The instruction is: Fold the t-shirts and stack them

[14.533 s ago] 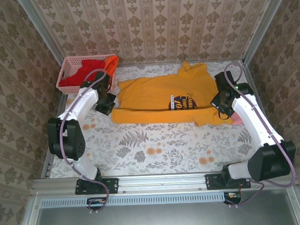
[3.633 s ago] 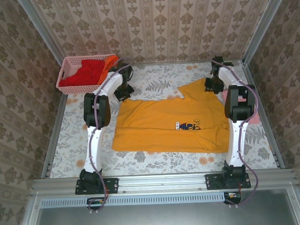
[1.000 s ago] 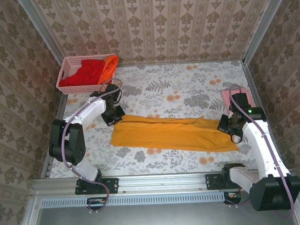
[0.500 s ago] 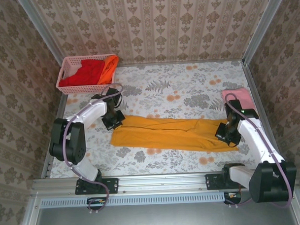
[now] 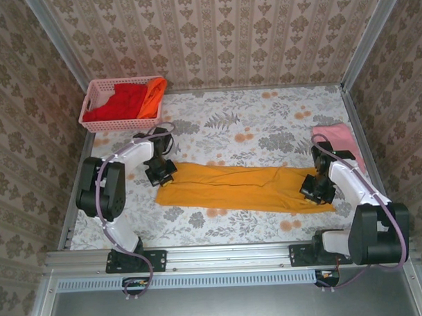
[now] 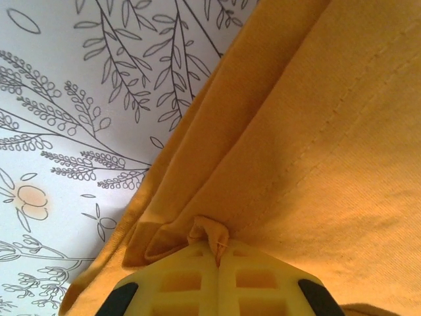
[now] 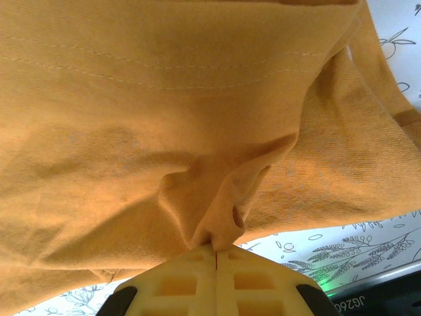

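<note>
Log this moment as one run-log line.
yellow t-shirt: folded into a long strip | left gripper: shut on its left end | right gripper: shut on its right end

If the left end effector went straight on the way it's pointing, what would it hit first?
The yellow t-shirt pinched in its jaws; the left end effector would likely press that cloth onto the table.

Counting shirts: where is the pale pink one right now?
In the top view, the pale pink t-shirt lies at the far right, just beyond the right claw, which pinches the yellow t-shirt.
</note>
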`<state>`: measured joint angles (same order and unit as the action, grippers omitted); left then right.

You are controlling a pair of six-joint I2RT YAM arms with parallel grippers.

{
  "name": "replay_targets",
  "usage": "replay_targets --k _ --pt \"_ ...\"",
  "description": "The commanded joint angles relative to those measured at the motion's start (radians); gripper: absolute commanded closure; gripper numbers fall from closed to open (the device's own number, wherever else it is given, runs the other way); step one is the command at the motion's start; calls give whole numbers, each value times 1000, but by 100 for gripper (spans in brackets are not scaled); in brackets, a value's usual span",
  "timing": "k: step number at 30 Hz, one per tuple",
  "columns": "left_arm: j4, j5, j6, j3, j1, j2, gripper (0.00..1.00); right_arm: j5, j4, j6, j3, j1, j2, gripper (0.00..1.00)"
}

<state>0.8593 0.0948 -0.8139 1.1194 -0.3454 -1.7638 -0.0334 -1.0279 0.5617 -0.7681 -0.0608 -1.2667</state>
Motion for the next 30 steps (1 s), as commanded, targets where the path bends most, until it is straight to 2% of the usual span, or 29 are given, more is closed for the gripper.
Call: replay_targets --k 1,3,5,7,8,11,14,16,18,22,26,30 --pt "25 -3 17 1 9 -11 99 17 -21 14 -8 5 5 95" --pt "18 -1 12 -16 13 -7 98 18 -20 15 -5 4 15 98" --pt "17 0 11 -27 14 -4 90 13 -17 19 -6 5 11 91" --pt "3 5 22 -33 15 10 68 8 -15 27 -12 6 12 74" --pt "-3 6 26 -35 14 21 61 9 -15 32 -17 6 19 69" --pt "16 -11 43 -11 14 77 36 3 2 55 -44 7 88 38" --pt "31 -27 65 39 8 129 15 -34 75 69 -55 8 134 26" --pt "9 -10 81 75 -2 139 7 -53 133 100 -54 18 120 25" --pt "-41 53 93 100 -8 112 5 -54 188 136 -53 42 78 25" --pt "-104 197 78 139 -11 -20 20 -66 294 225 -59 99 -46 29" --pt "-124 215 70 123 -10 -98 22 -62 393 282 -49 118 -189 32" --pt "-99 192 84 87 -9 -108 21 -44 461 271 -99 131 -324 32"
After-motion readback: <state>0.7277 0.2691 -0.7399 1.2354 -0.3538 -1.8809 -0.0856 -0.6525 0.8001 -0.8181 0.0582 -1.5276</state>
